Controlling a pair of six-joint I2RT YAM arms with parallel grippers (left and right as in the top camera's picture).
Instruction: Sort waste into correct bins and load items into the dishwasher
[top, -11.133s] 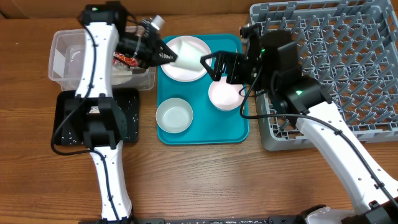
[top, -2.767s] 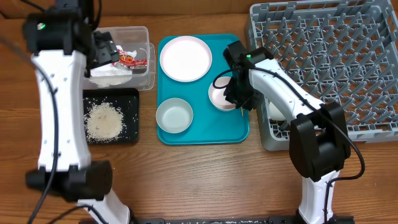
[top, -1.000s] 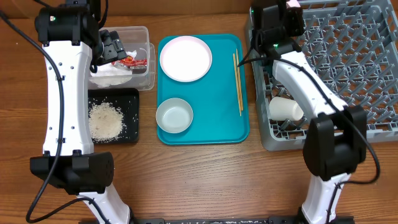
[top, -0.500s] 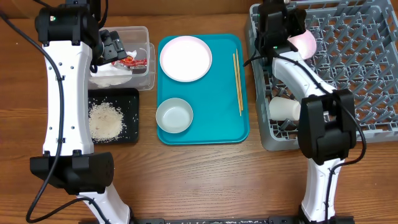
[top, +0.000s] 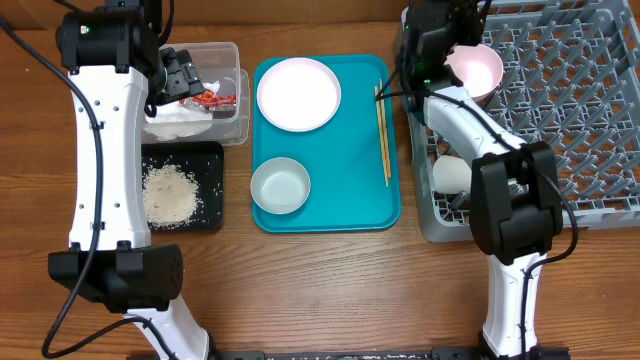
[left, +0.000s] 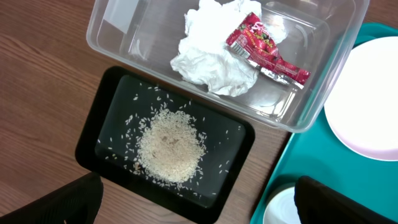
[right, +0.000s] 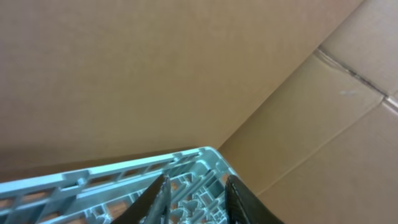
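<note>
Now, overhead, the smooth pink bowl (top: 473, 70), on the glossy teal tray (top: 345, 205) seconds ago, sits mouth-up at the far-left corner of the grey lattice dish rack (top: 560, 130): one more item loaded. From the left wrist, the left gripper (left: 196, 190) hangs, jaws spread and empty, over grainy rice (left: 169, 146) in the black tray (left: 99, 134). From the right wrist, the right gripper (right: 194, 190) shows only rack and cardboard (right: 155, 74) between its jaws; whether they grip cannot be told.

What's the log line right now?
at rack: bowl, cup; teal tray: plate, second bowl, chopsticks; tub: napkin, wrapper; black tray: rice
</note>
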